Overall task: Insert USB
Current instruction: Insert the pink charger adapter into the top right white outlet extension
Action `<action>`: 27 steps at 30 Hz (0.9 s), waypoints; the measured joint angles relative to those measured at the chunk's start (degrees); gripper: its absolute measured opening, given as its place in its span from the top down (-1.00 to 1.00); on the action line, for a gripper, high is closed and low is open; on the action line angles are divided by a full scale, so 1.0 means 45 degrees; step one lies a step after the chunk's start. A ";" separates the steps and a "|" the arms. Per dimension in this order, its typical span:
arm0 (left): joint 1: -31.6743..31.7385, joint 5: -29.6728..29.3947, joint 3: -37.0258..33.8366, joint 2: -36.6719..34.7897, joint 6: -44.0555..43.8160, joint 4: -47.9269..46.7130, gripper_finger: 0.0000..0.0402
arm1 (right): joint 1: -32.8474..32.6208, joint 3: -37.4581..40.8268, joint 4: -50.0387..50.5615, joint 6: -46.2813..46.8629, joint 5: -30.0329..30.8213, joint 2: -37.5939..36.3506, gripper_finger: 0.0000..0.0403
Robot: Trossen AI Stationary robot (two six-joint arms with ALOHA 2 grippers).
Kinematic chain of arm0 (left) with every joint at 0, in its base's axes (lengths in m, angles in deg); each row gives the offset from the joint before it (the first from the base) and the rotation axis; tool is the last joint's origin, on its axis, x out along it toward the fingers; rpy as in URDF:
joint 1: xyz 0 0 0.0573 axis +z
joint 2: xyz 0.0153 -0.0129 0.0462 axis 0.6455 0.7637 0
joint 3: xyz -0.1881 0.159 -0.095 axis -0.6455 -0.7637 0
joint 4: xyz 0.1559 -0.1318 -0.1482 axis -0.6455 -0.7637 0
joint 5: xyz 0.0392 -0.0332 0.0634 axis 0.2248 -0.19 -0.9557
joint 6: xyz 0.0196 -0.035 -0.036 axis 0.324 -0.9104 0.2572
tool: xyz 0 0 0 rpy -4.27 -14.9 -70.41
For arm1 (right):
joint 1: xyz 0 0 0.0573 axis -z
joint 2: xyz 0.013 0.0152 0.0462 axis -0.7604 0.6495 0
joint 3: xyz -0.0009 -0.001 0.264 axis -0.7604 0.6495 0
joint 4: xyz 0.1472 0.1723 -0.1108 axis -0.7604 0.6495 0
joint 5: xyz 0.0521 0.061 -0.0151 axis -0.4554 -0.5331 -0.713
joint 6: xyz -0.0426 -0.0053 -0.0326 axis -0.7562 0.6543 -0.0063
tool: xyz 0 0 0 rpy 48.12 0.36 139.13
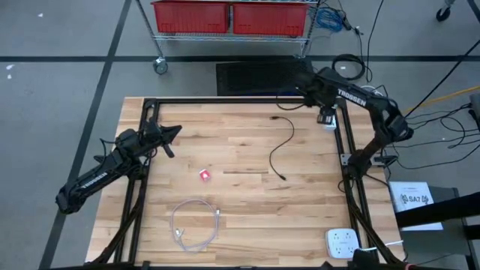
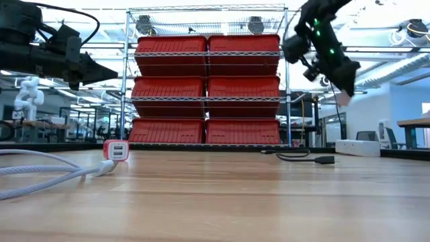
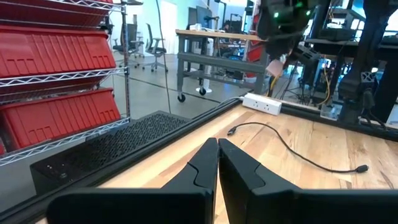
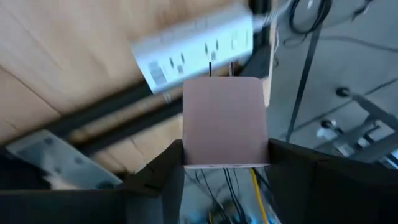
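I get even bright overhead light, soft shadows; right wrist view motion-blurred, strip (image 4: 193,50) smeared; low view foreground soft.

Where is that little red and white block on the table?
In the high view, the red and white charger block lies near the table's middle, just above the coiled white cable, left of the black cable.

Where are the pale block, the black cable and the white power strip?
pale block (image 4: 225,121), right wrist view, its flat face
black cable (image 1: 283,142), high view, mid-length
white power strip (image 3: 262,103), left wrist view, its top
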State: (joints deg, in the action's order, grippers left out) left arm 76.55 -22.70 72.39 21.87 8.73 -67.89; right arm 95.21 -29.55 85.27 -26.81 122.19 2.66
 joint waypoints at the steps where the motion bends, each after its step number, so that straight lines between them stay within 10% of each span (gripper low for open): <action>1: 0.0003 0.0000 0.0000 -0.0001 0.0000 0.0004 0.90 | 0.0162 0.0214 0.0000 -0.0217 0.0197 0.0029 0.21; 27: 0.0004 0.0000 0.0000 0.0000 0.0000 0.0005 0.90 | 0.0661 0.1043 -0.0620 -0.2010 0.2048 0.4462 0.21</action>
State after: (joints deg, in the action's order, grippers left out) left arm 76.57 -22.70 72.39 21.87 8.73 -67.87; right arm 98.18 -24.85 82.48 -35.85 131.41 22.74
